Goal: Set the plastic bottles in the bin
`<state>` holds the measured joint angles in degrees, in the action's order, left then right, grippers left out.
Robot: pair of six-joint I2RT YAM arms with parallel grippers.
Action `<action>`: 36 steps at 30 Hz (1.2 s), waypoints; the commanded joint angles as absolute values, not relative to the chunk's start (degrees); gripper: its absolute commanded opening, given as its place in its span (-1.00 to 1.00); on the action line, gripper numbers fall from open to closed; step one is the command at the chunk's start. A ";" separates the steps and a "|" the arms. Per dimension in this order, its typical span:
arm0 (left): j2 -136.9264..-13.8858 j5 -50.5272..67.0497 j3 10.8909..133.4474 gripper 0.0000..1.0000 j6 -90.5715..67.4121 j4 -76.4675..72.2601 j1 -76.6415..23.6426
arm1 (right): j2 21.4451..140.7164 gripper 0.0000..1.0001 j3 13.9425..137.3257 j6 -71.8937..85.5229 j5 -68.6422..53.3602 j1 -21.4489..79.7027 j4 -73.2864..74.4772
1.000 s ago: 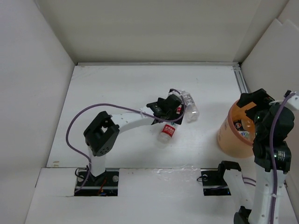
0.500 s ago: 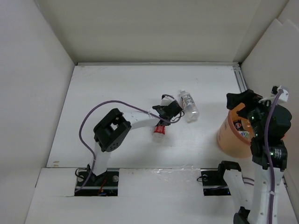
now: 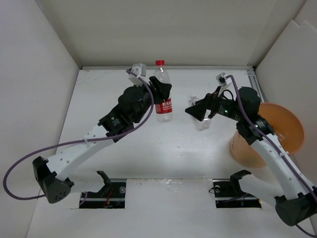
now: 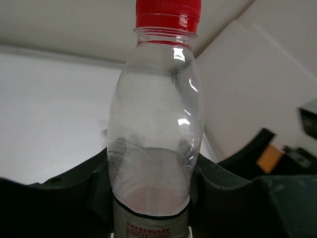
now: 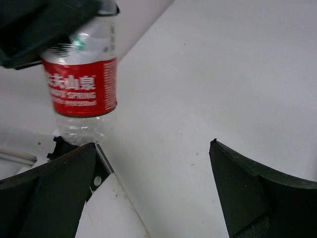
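Lifted off bench (image 3: 198, 158) since earlier: red-capped, red-labelled clear bottle (image 3: 163, 96), upright | left tool (image 3: 158, 94) clamps it | right tool (image 5: 153, 188) gapes

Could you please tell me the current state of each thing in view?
red-labelled bottle: upright, capped, gripped.
left gripper: shut on the red-labelled bottle.
right gripper: open, empty.
clear bottle: lying on the table under the right gripper.
bin: upright, open-topped.

White panels (image 3: 158, 29) are enclosing the desk (image 3: 124, 148) at its far, left and right edges. A metal rail (image 3: 256, 85) is running along the right edge, by the far-right corner.
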<state>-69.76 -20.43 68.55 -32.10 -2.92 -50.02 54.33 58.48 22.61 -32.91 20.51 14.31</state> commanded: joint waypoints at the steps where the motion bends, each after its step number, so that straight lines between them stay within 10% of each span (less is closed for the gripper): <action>1: -70.40 -10.82 71.34 -1.00 -26.38 -12.22 -49.83 | 57.65 1.00 61.17 23.46 -38.22 24.06 -1.97; 17: -72.60 -0.09 78.40 -1.00 -23.28 -15.91 -49.31 | 73.21 0.88 66.45 26.98 -36.93 36.39 -19.69; 21: -70.14 -0.09 77.17 -0.06 -23.99 -17.92 -49.31 | 74.36 -0.50 64.70 28.39 -31.41 36.39 -22.85; 22: -69.61 -1.22 76.38 0.86 -24.52 -17.93 -49.31 | 73.49 -0.87 63.47 29.52 -29.90 35.86 -23.90; 23: -69.61 -2.27 75.85 1.00 -24.52 -17.93 -49.31 | 72.08 -0.97 62.94 29.53 -28.66 35.86 -23.91; 36: -69.69 -22.68 77.77 1.00 -19.86 -10.64 -49.31 | 47.83 -0.99 65.31 35.04 16.85 8.57 28.43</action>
